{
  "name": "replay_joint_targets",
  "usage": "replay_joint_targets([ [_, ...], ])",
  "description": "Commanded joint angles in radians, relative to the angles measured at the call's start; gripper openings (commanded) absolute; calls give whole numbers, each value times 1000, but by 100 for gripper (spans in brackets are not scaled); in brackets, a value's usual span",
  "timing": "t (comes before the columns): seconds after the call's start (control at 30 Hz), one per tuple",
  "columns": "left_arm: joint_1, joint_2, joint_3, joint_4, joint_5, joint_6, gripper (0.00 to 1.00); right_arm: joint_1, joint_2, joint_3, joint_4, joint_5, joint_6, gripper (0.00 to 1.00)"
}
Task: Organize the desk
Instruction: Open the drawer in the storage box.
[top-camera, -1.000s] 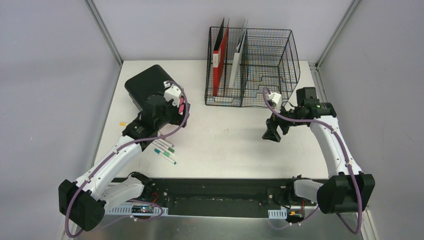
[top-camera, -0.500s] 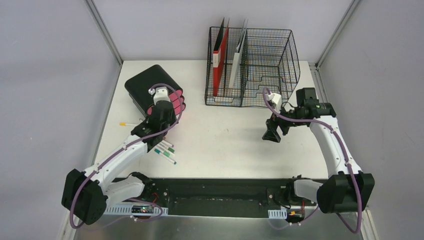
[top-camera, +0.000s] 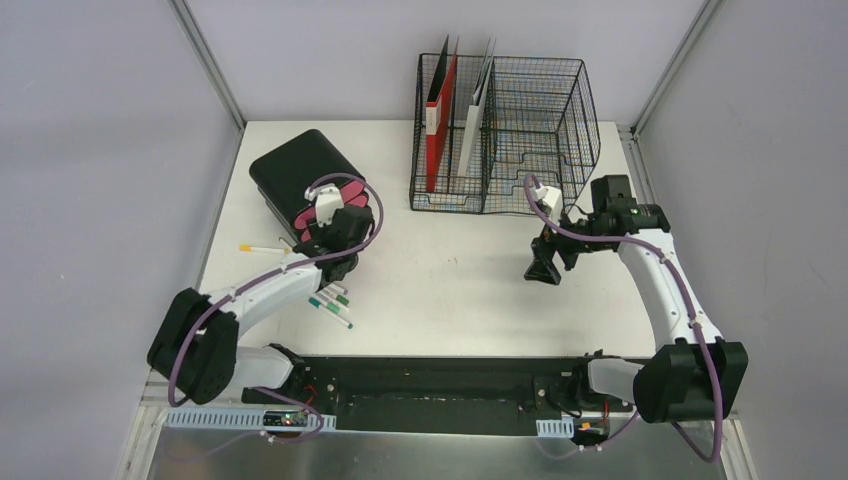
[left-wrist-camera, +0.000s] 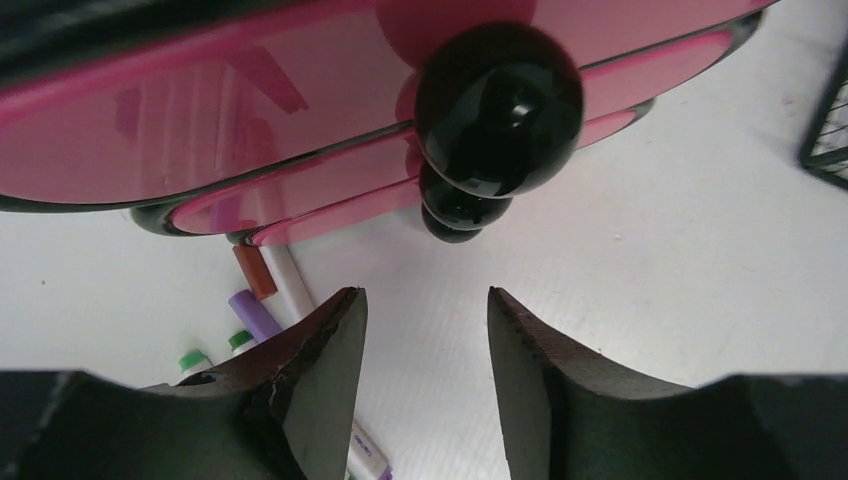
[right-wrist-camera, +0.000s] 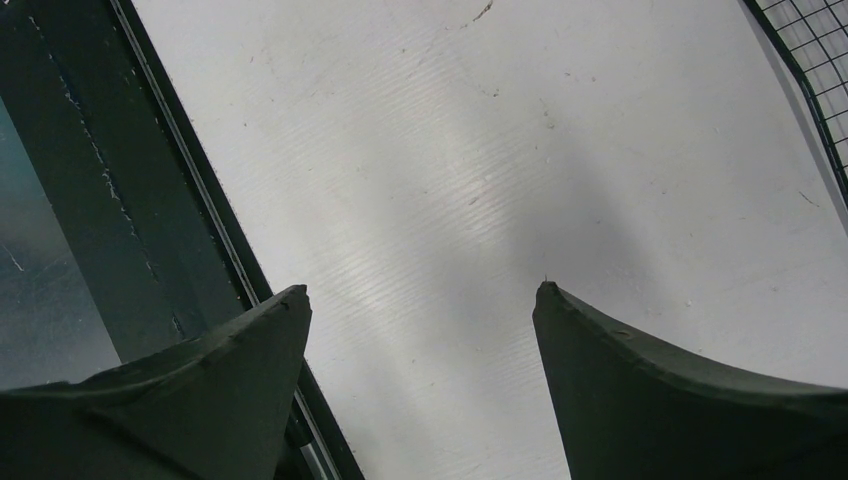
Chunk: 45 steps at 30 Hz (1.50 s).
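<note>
The desk (top-camera: 450, 285) is a white tabletop. At its far left stands a black drawer box (top-camera: 295, 170) with pink drawer fronts (left-wrist-camera: 250, 90) and round black knobs (left-wrist-camera: 498, 110). My left gripper (top-camera: 337, 262) (left-wrist-camera: 425, 300) hovers just in front of those knobs, open, with only bare tabletop between its fingers. Several markers (top-camera: 330, 305) (left-wrist-camera: 262, 310) lie loose beside and under it. My right gripper (top-camera: 543, 270) (right-wrist-camera: 420, 290) hangs open over bare desk at centre right, holding nothing.
A black wire-mesh rack (top-camera: 520, 130) stands at the back with a red folder (top-camera: 440, 120) and a white one upright in it. A yellow-tipped pen (top-camera: 262, 248) lies near the left edge. A dark rail (right-wrist-camera: 120, 200) runs along the near edge.
My left gripper has come down lower, ending in front of the knobs with narrower jaws. The right arm has not moved.
</note>
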Motion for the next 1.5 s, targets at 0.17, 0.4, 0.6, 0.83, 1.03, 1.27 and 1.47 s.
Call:
replay_joint_targets([
  [0.17,-5,148,0,77,-110,-113,40,-6,3,6,5,-26,-36,86],
  [0.4,-13,209,-18,230,-110,-13,48,-7,-1,8,1,-28,-40,86],
  [0.6,-54,251,-24,314,-119,-2,52,-8,-1,9,1,-28,-42,87],
  [0.83,-71,293,-1,250,-237,-101,53,-8,3,9,-2,-27,-45,87],
  [1.03,-71,280,15,181,-298,-145,53,-7,8,8,-3,-24,-46,87],
  [1.27,-45,303,42,192,-241,-148,51,-6,9,8,-3,-24,-46,87],
  [1.47,-41,354,77,203,-223,-145,50,-6,14,7,-2,-22,-46,87],
])
